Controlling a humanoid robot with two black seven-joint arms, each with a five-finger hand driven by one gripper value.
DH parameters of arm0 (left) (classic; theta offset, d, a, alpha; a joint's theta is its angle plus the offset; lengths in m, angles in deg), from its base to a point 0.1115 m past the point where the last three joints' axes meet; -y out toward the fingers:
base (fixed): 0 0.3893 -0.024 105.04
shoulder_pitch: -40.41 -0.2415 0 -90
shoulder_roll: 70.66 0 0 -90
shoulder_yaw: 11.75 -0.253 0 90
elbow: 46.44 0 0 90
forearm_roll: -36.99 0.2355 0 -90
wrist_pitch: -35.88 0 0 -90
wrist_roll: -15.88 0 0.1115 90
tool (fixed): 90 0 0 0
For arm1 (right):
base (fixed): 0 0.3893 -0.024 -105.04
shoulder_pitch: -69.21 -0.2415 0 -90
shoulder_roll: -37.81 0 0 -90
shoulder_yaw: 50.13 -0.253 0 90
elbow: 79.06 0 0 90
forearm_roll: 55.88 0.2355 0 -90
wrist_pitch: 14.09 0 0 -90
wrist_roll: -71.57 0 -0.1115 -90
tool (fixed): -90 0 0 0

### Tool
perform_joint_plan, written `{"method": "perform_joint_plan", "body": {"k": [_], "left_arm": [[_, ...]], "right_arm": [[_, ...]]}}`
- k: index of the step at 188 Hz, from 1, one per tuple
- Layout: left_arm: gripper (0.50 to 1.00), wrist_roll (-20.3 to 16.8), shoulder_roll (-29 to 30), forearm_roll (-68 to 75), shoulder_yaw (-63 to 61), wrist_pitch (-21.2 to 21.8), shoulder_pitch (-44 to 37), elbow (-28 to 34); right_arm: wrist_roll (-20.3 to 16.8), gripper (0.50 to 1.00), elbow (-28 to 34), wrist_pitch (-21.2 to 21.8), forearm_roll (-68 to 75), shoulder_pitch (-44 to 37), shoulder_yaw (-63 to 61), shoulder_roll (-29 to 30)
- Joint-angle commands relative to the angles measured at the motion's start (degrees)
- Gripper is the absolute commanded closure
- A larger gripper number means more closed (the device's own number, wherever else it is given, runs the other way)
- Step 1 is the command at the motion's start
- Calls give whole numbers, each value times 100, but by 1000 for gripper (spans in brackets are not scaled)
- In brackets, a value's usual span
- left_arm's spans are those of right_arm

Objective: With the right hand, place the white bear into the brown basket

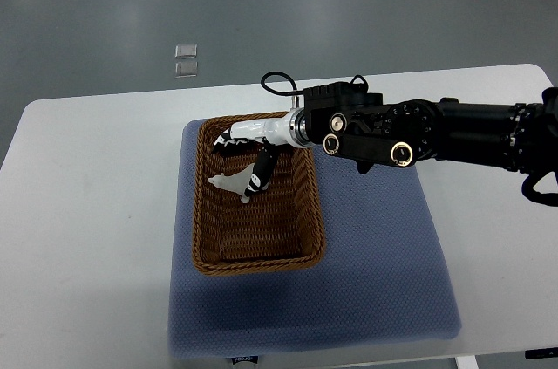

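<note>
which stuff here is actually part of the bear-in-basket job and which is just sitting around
Part of the job:
- white bear, in the basket under the fingers
- brown basket
- right hand, reaching into the basket over the bear

Just lying about:
- blue mat under the basket
- white table
- two small clear squares on the floor

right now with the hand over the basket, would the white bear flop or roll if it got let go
The white bear looks small and stiff, so it would probably tip, not flop. It is already inside the brown basket, whose woven walls should stop it. The right hand spans it easily, so it is likely light.
</note>
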Motion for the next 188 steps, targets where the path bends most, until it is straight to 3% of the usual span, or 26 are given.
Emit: {"method": "perform_joint_plan", "body": {"k": [1,43,75,125,188], "left_arm": [[500,0,0,0,0,0,-6,5],[500,0,0,-8,0,9,-6,58],[500,0,0,-8,9,9,-6,31],[500,0,0,0,0,9,3,22],[500,0,0,0,0,9,3,31]], "right_arm": [[8,611,20,-7,9,-57,-306,-237],[44,611,47,2,18,75,-1555,-897],[61,611,38,-69,360,1067,-3470,-1292],[70,583,-32,-271,554,2922,-6019,-1090],[44,576,-50,-315,1916,3441,-6662,-888]]}}
